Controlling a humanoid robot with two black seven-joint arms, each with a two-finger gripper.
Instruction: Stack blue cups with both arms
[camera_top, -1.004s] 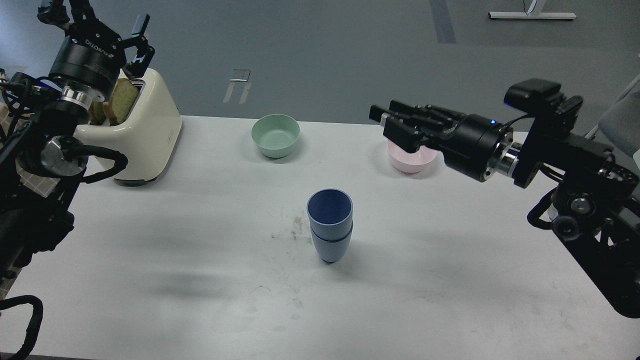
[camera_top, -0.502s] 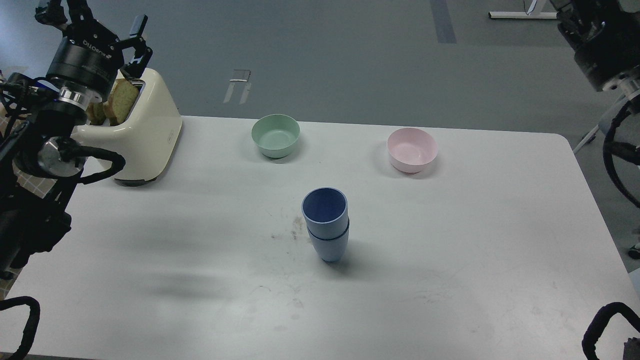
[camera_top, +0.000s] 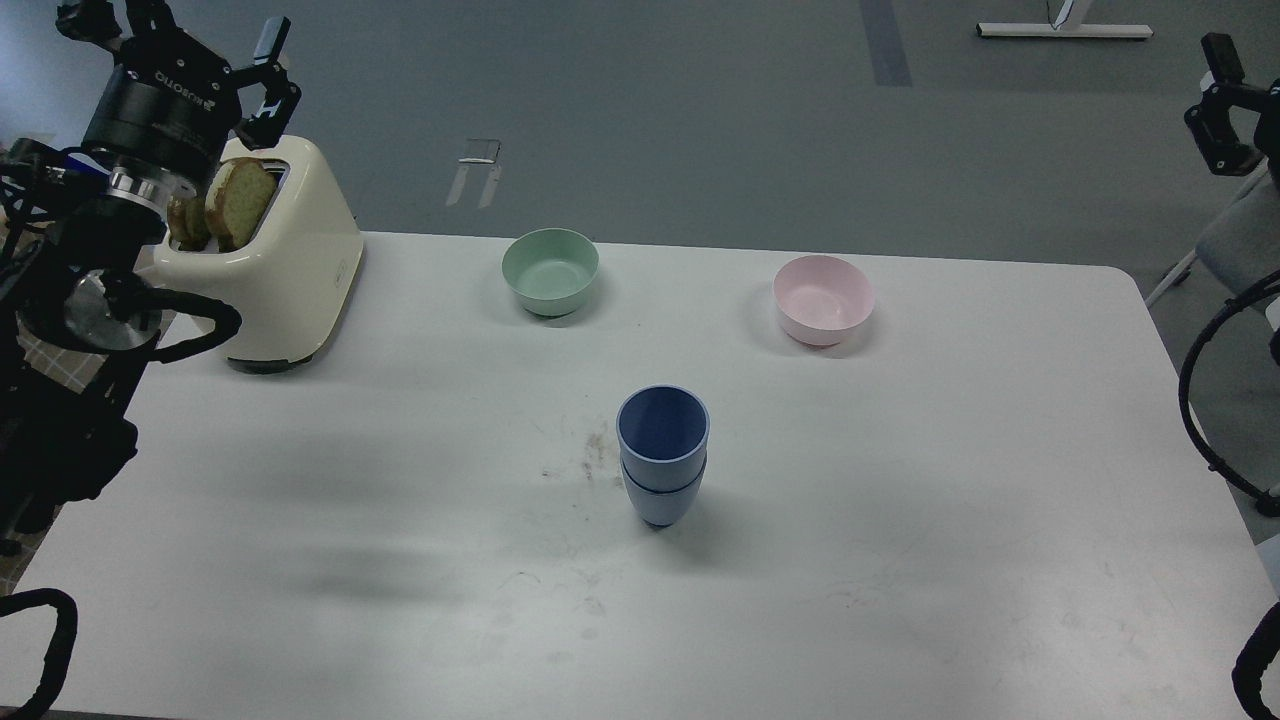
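The two blue cups stand nested upright in the middle of the white table (camera_top: 900, 520). The upper cup (camera_top: 662, 432) sits inside the lower cup (camera_top: 660, 503). My left gripper (camera_top: 180, 45) is raised at the far left, above the toaster, with its fingers spread and nothing between them. Only a part of my right gripper (camera_top: 1222, 105) shows at the upper right edge, beyond the table. Its fingers cannot be told apart. Both grippers are far from the cups.
A cream toaster (camera_top: 290, 270) with bread slices (camera_top: 235, 200) stands at the back left. A mint-green bowl (camera_top: 551, 270) is at the back centre and a pale pink bowl (camera_top: 823, 298) at the back right. Black cables hang along the right edge.
My right arm has swung away from above the pink bowl, up and out to the right edge. My left gripper has drifted slightly up and left. The nested cups stay in the middle.
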